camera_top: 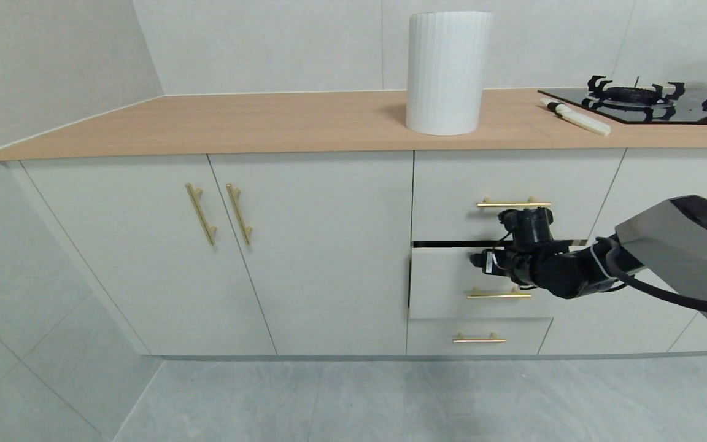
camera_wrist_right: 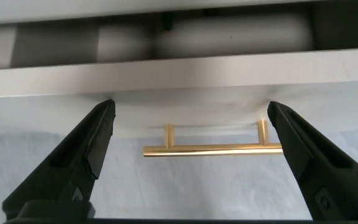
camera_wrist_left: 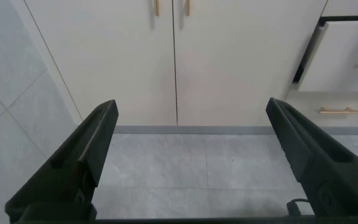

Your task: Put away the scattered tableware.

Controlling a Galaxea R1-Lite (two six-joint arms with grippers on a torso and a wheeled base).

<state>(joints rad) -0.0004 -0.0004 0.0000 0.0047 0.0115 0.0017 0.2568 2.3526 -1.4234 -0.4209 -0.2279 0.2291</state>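
A cream-handled knife (camera_top: 576, 117) lies on the wooden counter (camera_top: 237, 126) beside the hob. A tall white ribbed container (camera_top: 447, 72) stands upright on the counter to its left. Below, the middle drawer (camera_top: 445, 282) is pulled out a little, leaving a dark gap above its front. My right gripper (camera_top: 481, 260) hangs just in front of that drawer, above its gold handle (camera_top: 499, 295). In the right wrist view the right gripper (camera_wrist_right: 190, 109) is open, with the gold handle (camera_wrist_right: 213, 149) and drawer front (camera_wrist_right: 185, 68) beyond it. My left gripper (camera_wrist_left: 191, 107) is open and holds nothing, in front of the cabinets.
A black gas hob (camera_top: 654, 101) sits at the counter's right end. The top drawer (camera_top: 513, 203) and bottom drawer (camera_top: 479, 338) are shut. Two cabinet doors with gold handles (camera_top: 218, 212) stand shut to the left. A grey tiled floor (camera_top: 353, 399) lies in front of the cabinets.
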